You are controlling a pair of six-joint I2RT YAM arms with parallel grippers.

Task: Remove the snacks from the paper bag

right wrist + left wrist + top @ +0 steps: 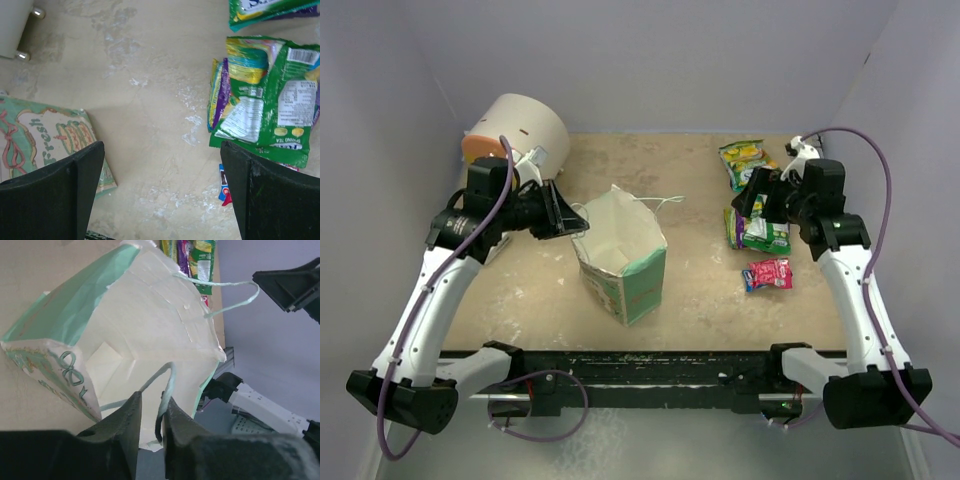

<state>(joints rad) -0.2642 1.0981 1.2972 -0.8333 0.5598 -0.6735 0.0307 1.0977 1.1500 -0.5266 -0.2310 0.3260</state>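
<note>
The green paper bag (620, 262) stands open in the middle of the table, and its pale inside (150, 330) shows no packets. My left gripper (570, 218) is at the bag's left rim, nearly shut (152, 412) on the rim and string handle (167, 382). The snacks lie on the table at the right: a green-yellow packet (744, 158), a green-white one over a purple one (760, 232), and a small pink one (767, 273). My right gripper (752, 200) hovers just left of them, open and empty (161, 150). The green-white packet (270, 115) lies beyond its right finger.
A big cream cylinder with an orange face (520, 130) lies at the back left, behind my left arm. The white piece (805, 148) at the back right is the top of my right arm. Grey walls close in three sides. A black rail (640, 368) runs along the near edge.
</note>
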